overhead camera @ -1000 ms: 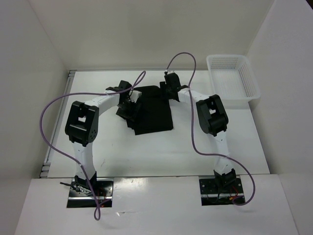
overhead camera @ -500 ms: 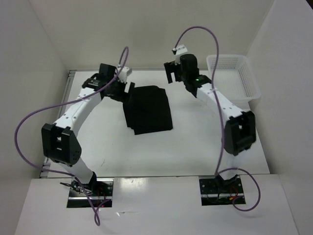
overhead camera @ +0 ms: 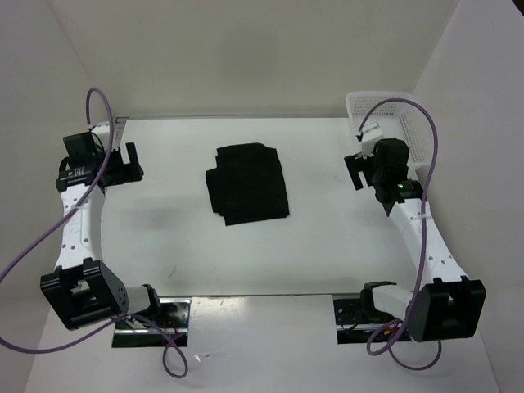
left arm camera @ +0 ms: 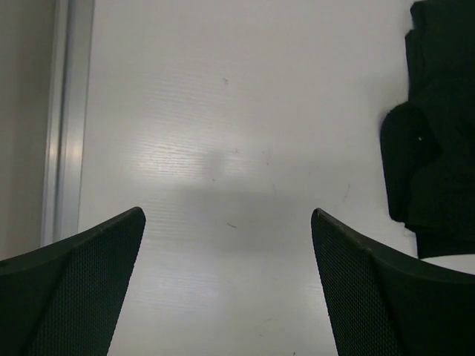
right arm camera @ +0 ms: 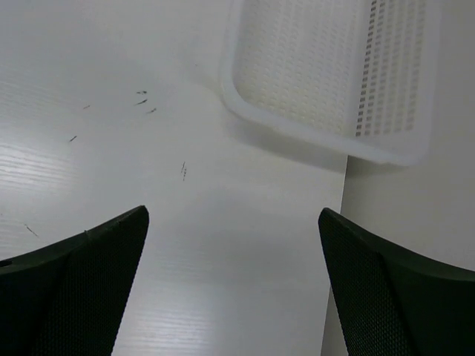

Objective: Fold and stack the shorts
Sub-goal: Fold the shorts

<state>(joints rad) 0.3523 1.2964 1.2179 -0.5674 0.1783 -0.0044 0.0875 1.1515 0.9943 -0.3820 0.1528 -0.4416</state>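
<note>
While left hand (left arm camera: 227, 216) and right hand (right arm camera: 233, 213) gape empty, one shorts (overhead camera: 248, 185) pair lies folded.

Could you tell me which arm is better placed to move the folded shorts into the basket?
Probably the right: the right gripper, open, sits between the shorts and the basket. The left gripper, also open, is on the shorts' far side, away from the basket.

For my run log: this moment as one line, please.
shorts: folded, not held | left gripper: open, empty | right gripper: open, empty, near basket
</note>
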